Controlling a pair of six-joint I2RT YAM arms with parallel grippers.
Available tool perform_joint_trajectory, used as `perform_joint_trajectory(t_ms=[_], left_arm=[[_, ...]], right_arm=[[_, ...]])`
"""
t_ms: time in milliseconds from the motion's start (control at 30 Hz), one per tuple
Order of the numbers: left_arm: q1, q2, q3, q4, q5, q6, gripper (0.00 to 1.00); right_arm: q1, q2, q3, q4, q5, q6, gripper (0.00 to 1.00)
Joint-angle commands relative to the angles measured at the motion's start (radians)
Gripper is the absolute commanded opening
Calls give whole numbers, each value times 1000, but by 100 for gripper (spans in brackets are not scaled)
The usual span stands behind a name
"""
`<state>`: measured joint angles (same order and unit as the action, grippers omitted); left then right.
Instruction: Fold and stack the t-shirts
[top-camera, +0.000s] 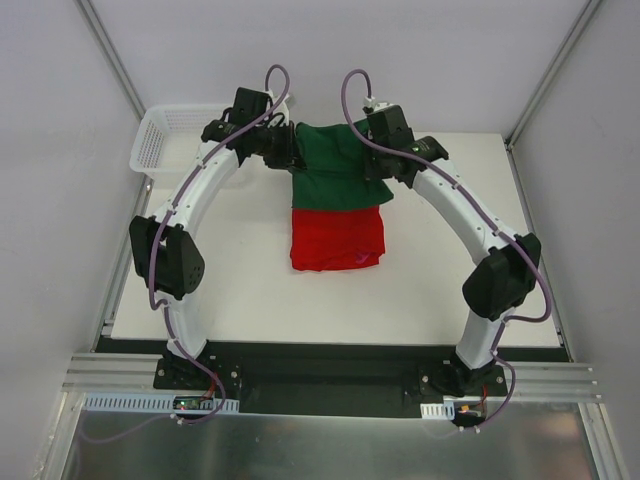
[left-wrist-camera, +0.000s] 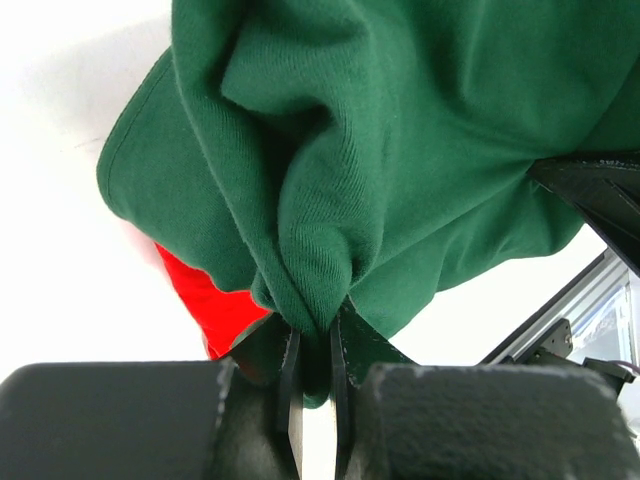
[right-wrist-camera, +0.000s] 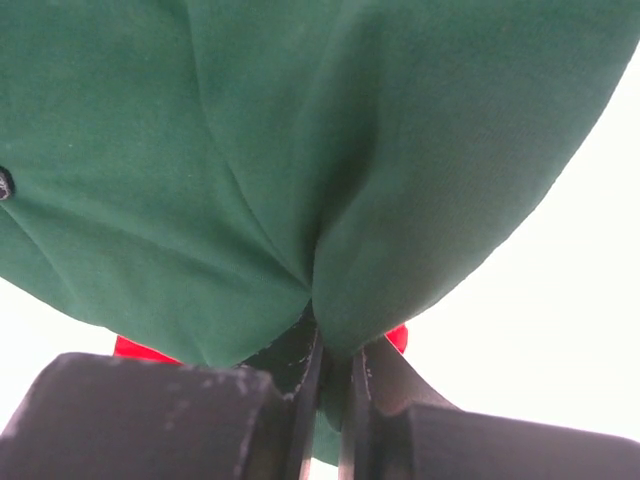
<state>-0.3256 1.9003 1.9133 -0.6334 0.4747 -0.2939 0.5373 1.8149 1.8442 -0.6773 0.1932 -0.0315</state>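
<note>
Dark forest-green cotton short-sleeved t-shirt (top-camera: 335, 165): one bunched fold pinched between the near-closed jaws of the left gripper (left-wrist-camera: 318, 350), another between those of the right gripper (right-wrist-camera: 338, 355), the cloth spanning from one pair of jaws to the other. Bright red cotton t-shirt (top-camera: 337, 238): folded flat on the white table (top-camera: 250, 290), below both jaws, its far edge under the green cloth; a small pale mark near one corner, unreadable. White plastic mesh basket (top-camera: 160, 140): outward of the left jaws

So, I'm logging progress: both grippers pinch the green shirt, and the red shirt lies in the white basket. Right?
Not quite. The red shirt lies on the table, not in the basket, as the top view shows. Both the left gripper and the right gripper do pinch the green shirt.
</note>
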Motion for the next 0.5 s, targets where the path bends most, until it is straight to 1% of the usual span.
perform_joint_trajectory(t_ms=[0,267,467], left_arm=[[5,3,49,12,45,29,0],[5,36,29,14,77,15,0],[5,22,-11,14,93,-8,0]], right_arm=[[-11,12,62,28,20,-30,1],[-13,37,7,39,-14,-12,1],[-13,26,-11,-2,-51,11,1]])
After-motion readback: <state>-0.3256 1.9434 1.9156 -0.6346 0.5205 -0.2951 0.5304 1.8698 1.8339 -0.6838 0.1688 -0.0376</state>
